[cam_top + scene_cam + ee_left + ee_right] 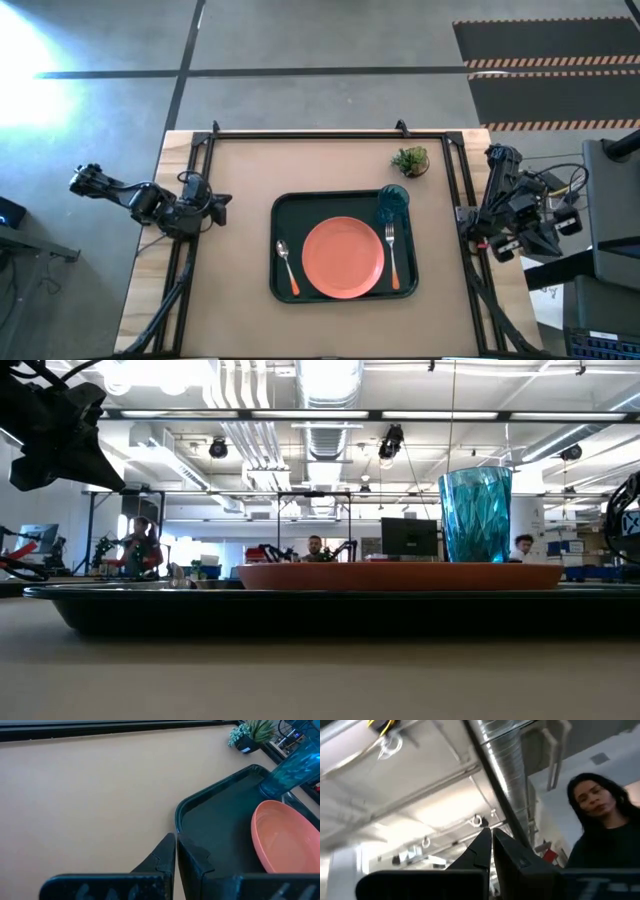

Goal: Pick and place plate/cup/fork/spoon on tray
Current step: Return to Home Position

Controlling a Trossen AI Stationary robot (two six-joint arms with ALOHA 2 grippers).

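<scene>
The dark green tray (281, 212) lies mid-table. On it rest the orange-red plate (343, 257) in the middle, the teal cup (392, 203) upright at the far right corner, the fork (392, 254) to the plate's right and the spoon (286, 264) to its left. The plate (400, 575), cup (476, 514) and tray (300, 608) also show in the low view. My left gripper (226, 201) is shut and empty at the table's left, apart from the tray (220, 810). My right gripper (492, 836) is shut, at the table's right edge, pointing up at the ceiling.
A small green potted plant (410, 160) stands on the table beyond the tray's far right corner. A black frame (330, 134) runs along the table's far, left and right edges. A person (600, 820) shows in the room beyond.
</scene>
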